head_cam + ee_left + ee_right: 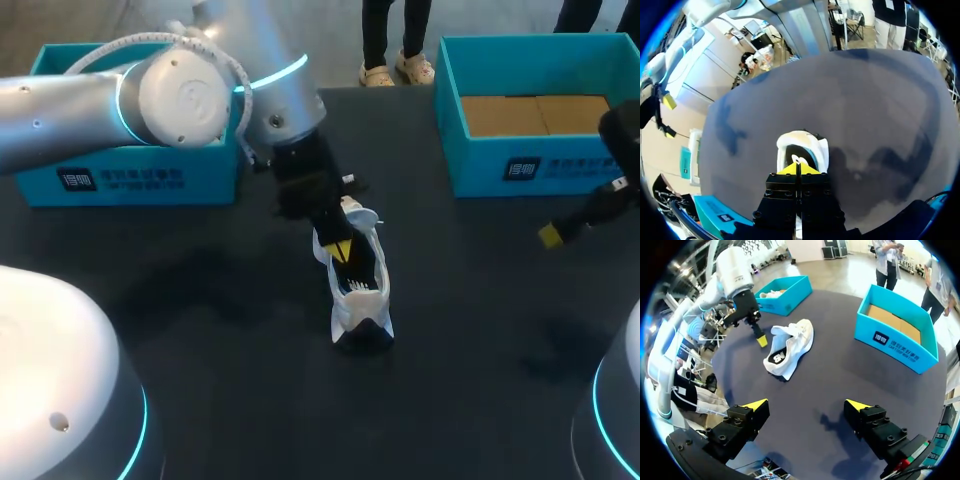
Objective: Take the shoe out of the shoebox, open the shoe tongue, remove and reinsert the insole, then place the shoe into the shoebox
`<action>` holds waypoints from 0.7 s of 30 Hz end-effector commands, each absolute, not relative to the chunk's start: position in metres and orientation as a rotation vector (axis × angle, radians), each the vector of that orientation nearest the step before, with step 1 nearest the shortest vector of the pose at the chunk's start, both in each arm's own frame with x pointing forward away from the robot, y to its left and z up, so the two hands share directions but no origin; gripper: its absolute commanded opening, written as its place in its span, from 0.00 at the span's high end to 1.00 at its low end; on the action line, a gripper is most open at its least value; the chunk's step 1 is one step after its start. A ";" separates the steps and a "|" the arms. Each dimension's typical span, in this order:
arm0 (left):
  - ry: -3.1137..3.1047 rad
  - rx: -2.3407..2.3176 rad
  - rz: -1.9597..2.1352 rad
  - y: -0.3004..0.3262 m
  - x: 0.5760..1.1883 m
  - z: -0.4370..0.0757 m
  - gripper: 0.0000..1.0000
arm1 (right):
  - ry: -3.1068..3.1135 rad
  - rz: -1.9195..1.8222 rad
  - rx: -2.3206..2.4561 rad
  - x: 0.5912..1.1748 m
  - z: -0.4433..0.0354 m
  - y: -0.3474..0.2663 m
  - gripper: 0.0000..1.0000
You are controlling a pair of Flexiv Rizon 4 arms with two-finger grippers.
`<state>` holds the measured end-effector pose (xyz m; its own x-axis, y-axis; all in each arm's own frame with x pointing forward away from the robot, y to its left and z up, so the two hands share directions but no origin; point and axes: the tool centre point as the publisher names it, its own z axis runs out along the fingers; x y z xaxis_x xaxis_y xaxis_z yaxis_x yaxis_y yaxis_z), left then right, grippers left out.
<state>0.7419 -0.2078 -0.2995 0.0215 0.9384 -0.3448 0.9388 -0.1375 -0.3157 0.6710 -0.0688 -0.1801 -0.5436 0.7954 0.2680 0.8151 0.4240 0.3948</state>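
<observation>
Left fingers [786, 170]: closed on nothing, just above the shoe's opening.
Right fingers [756, 404]: wide apart, empty, bare table [810, 390] between them.
Shoebox [892, 337]: well ahead of these open fingers.

Soft overhead light, faint diffuse shadows

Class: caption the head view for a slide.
Left hand, shut, just above the opening of the white lace-up sneaker on the dark table.
</observation>
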 end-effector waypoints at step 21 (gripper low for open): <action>2.152 2.257 -0.431 -0.221 0.734 -0.333 1.00 | -2.618 -0.763 -1.484 0.669 -0.181 -0.069 0.00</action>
